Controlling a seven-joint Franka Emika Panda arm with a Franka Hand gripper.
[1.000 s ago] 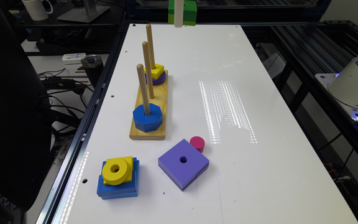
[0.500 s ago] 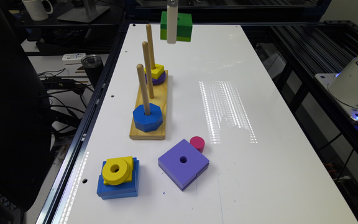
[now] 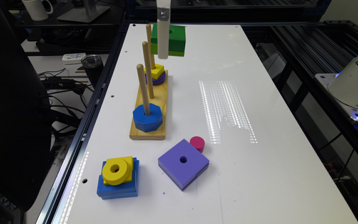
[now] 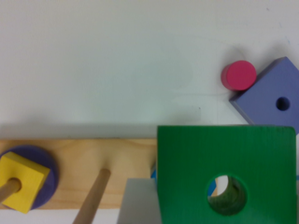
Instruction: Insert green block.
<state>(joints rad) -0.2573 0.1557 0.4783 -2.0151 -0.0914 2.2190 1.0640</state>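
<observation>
The green block (image 3: 174, 39), dark green over lime, hangs in the air with my gripper (image 3: 167, 46) shut on it. A white finger (image 3: 163, 37) crosses its front face. In the exterior view it floats beside the tops of the three pegs on the wooden base (image 3: 148, 133). In the wrist view the green block (image 4: 224, 158) covers the base's end, a grey finger (image 4: 138, 203) lies against its side, and blue and tan show through its round hole. The near peg carries a blue octagon (image 3: 147, 117), the middle peg (image 3: 148, 70) is bare, and the far peg holds a yellow square (image 3: 155, 71) on a purple disc.
A purple square (image 3: 183, 163) and a pink cylinder (image 3: 197, 143) lie on the white table (image 3: 259, 174) in front of the base. A yellow ring on a blue square stack (image 3: 117, 177) sits near the table's edge on the exterior view's left. The robot's base (image 3: 356, 77) stands at the right.
The gripper and the green block have come down and shifted toward the pegs, from the top edge of the exterior view to beside the peg tops.
</observation>
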